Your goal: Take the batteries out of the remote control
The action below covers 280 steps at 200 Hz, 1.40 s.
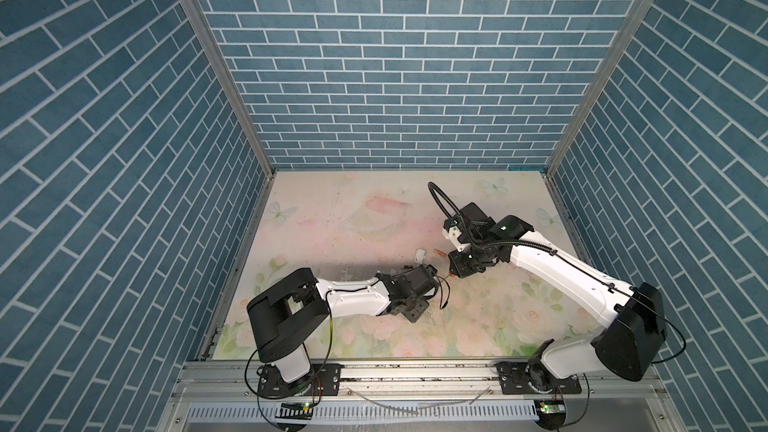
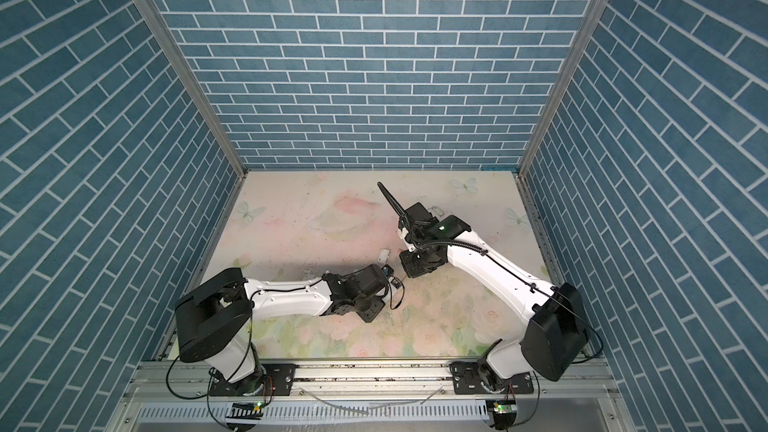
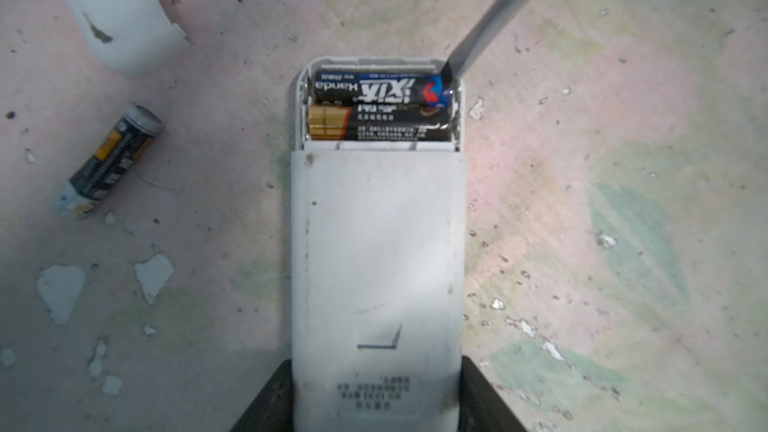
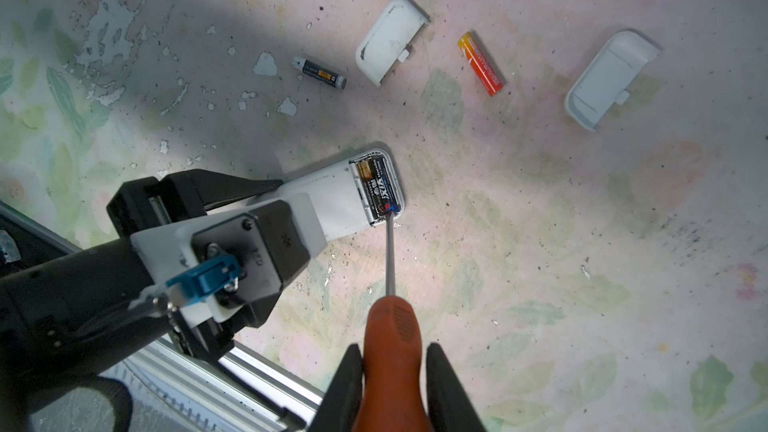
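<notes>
- Left fingers (image 3: 270, 405) grip the white plastic remote control (image 3: 376, 243) by the sides of its closed end. It lies back-up near the middle of the floral bench (image 3: 582, 160), open bay pointing right.
- Right fingers (image 4: 446, 392) are closed on the orange-handled screwdriver (image 4: 392, 351). Its steel tip sits at the end of the black cell with blue print (image 3: 374, 87), inside the bay.
- Touching that one lies the black cell with a gold band (image 3: 374, 124), so two are left to lift, by my count.
- Already out, a little farther back: a loose dark cell (image 4: 319, 72) and an orange cell (image 4: 481, 64), lying among two white plastic covers (image 4: 390, 41).
- To do this well, slip the tip under the cell's end (not into its wrapper) and lever up gently. The remote needs pinning hard so it cannot skid, and watch for the cell springing away.
</notes>
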Each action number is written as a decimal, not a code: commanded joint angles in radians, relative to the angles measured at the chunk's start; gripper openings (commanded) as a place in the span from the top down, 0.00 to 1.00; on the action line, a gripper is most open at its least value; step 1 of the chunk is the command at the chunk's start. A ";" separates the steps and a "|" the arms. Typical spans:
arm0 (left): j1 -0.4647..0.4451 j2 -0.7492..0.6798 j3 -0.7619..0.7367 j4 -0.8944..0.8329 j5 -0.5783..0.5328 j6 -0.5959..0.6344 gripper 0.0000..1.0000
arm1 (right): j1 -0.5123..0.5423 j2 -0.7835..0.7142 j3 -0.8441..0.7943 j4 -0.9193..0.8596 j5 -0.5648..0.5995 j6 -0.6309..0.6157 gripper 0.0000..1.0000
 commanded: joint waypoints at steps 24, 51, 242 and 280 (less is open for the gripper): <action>-0.025 0.092 -0.061 -0.074 0.092 0.006 0.65 | -0.005 0.002 0.013 -0.012 0.008 -0.018 1.00; -0.026 0.092 -0.062 -0.075 0.092 0.003 0.65 | -0.008 -0.001 -0.001 -0.006 0.008 -0.017 1.00; -0.025 0.093 -0.062 -0.077 0.089 0.003 0.65 | -0.017 -0.005 -0.029 -0.017 -0.009 -0.014 1.00; -0.025 0.095 -0.060 -0.075 0.089 0.004 0.65 | -0.018 -0.013 -0.031 -0.030 -0.008 -0.011 1.00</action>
